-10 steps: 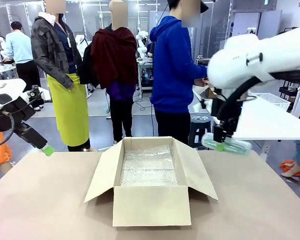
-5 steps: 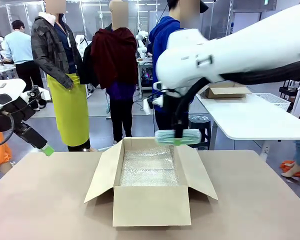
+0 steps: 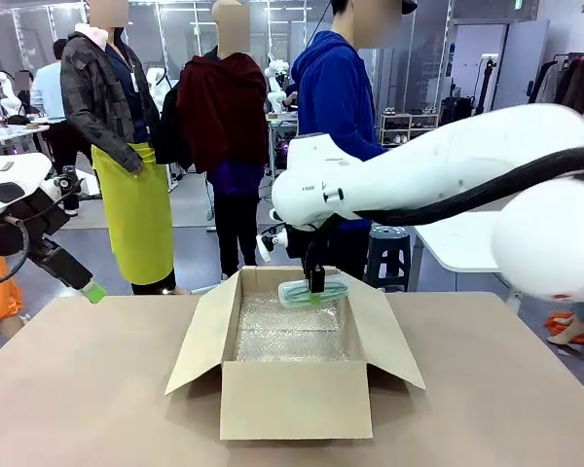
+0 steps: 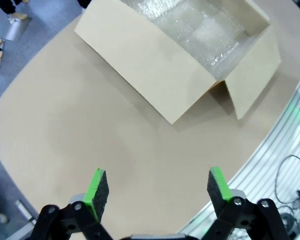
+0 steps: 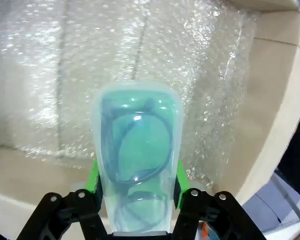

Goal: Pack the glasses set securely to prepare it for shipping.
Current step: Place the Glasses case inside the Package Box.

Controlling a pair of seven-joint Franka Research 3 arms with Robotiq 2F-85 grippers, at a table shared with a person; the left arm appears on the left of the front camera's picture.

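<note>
My right gripper (image 3: 315,290) is shut on a mint green glasses case (image 3: 313,290) and holds it level just above the far end of the open cardboard box (image 3: 297,397). In the right wrist view the translucent case (image 5: 136,150), with dark glasses showing inside, sits between the green pads (image 5: 92,179) over the bubble wrap (image 5: 55,80) that lines the box. My left gripper (image 3: 90,290) hangs open at the far left above the table edge; in its own view the left gripper (image 4: 154,187) has nothing between its fingers and the box (image 4: 190,60) lies ahead.
The box flaps (image 3: 202,336) stand folded outward on both sides. The brown table (image 3: 88,399) lies bare around the box. Several people stand beyond the far edge, one in a blue hoodie (image 3: 333,117) right behind the box. A white table (image 3: 457,238) stands at the back right.
My right arm has swung left and down, carrying the green case from beside the white table to just over the box's far end. The left arm has stayed still.
</note>
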